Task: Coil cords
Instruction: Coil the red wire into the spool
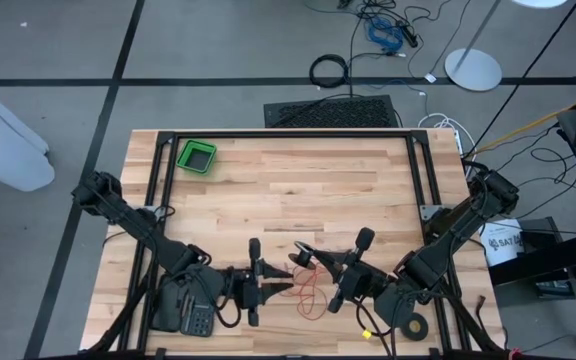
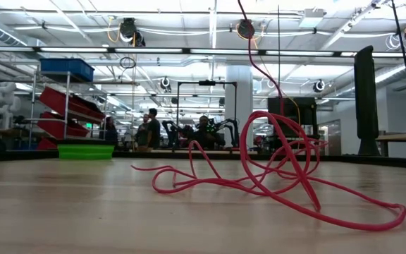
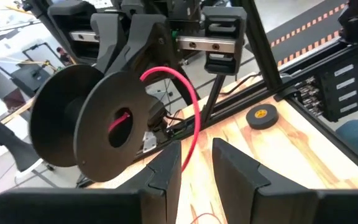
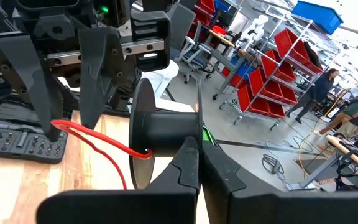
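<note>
One red cord (image 2: 280, 169) — mostly loose loops on the table's near-middle, its end fed through a black spool (image 4: 160, 134). Right gripper (image 4: 197, 158) clamped on the spool's rim; left gripper (image 3: 194, 165) just beside, fingers apart around the cord. Winding seemingly barely begun — nearly all the length left.

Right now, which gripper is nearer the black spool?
Right. The right gripper is shut on the edge of the spool. The left gripper sits just short of it, facing its flat side, open, with the red cord running between its fingers.
</note>
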